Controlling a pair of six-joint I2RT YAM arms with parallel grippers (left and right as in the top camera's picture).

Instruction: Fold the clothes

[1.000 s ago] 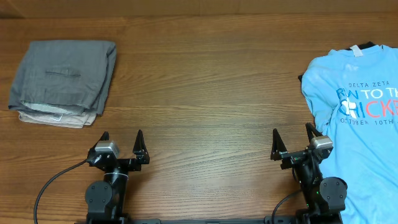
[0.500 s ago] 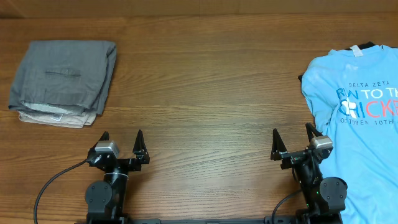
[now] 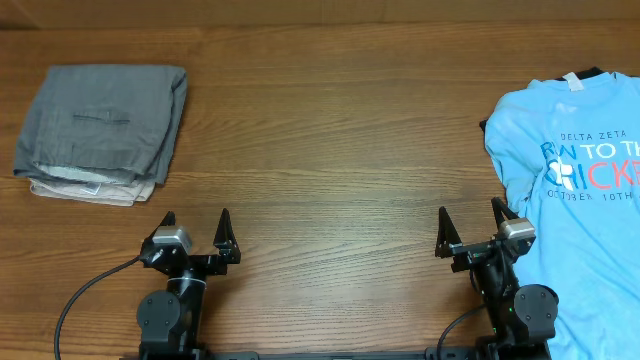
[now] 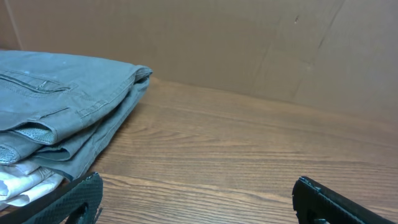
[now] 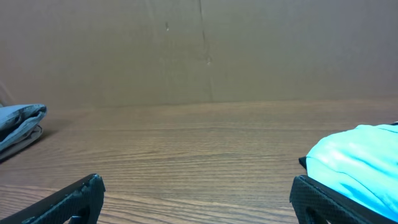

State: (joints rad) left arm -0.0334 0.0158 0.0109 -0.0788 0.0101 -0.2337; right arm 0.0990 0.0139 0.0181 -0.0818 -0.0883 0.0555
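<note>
Right gripper [image 3: 467, 208] agape, apparently beside T-shirt [image 3: 585, 235]

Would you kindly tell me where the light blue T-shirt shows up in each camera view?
Overhead: the light blue T-shirt lies at the right edge, partly cut off.
Left wrist: not in it.
Right wrist: bottom right corner.
Shared landmark: the folded grey trousers, top left overhead, left in the left wrist view, far left in the right wrist view.

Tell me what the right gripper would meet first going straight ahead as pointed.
Mostly bare table lies ahead of the right gripper; it would meet the upright board at the back first, depth unclear.
</note>
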